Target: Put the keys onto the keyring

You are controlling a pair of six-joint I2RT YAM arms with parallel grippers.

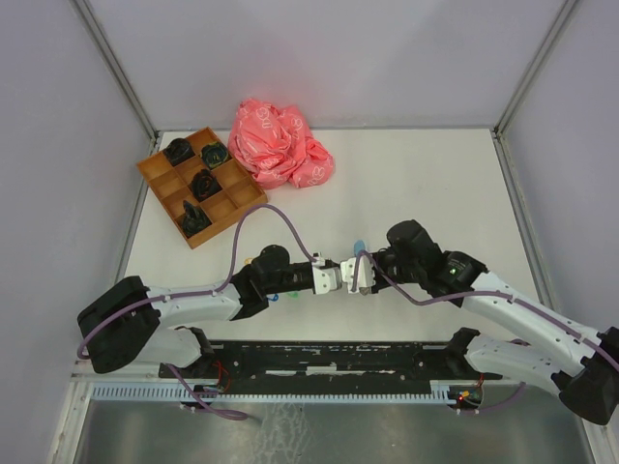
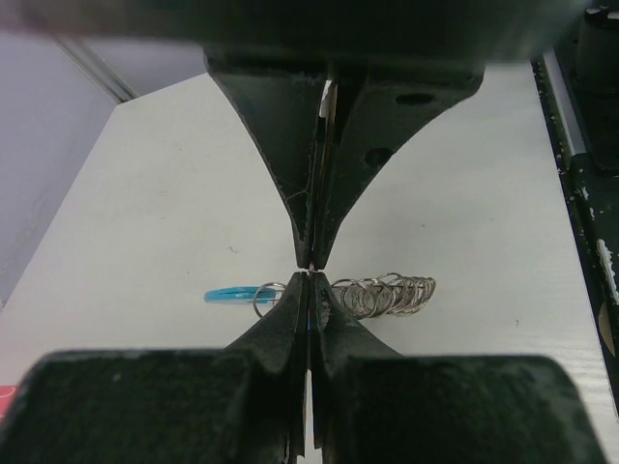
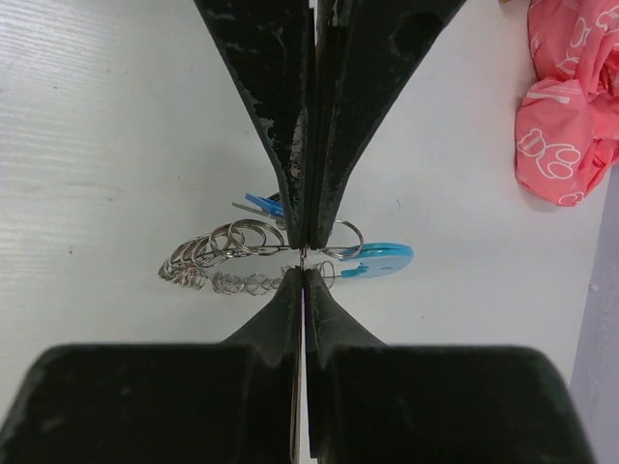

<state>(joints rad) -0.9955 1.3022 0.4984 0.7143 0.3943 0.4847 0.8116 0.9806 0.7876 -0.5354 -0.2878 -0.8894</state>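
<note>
Above the white table [image 1: 435,184], the keyring [image 2: 387,295] hangs coiled between both grippers. The left gripper [image 2: 308,290] and right gripper [image 3: 303,280] meet tip to tip, jaws together; any pinched ring is indiscernible. Threading seems underway; next, 1 gripper must open the loop.

**A:** How is the scene lit?
**B:** Brightly and evenly, from overhead. The white tabletop [image 1: 416,184] shows only faint, soft shadows beneath the arms [image 1: 193,304].
**A:** Any glare or blur?
**B:** No harsh glare. In each wrist view the near base of the dark left claw [image 2: 308,280] or right claw [image 3: 304,274] is blurred; the tabletop beyond is sharp. The overhead view is crisp throughout.
</note>
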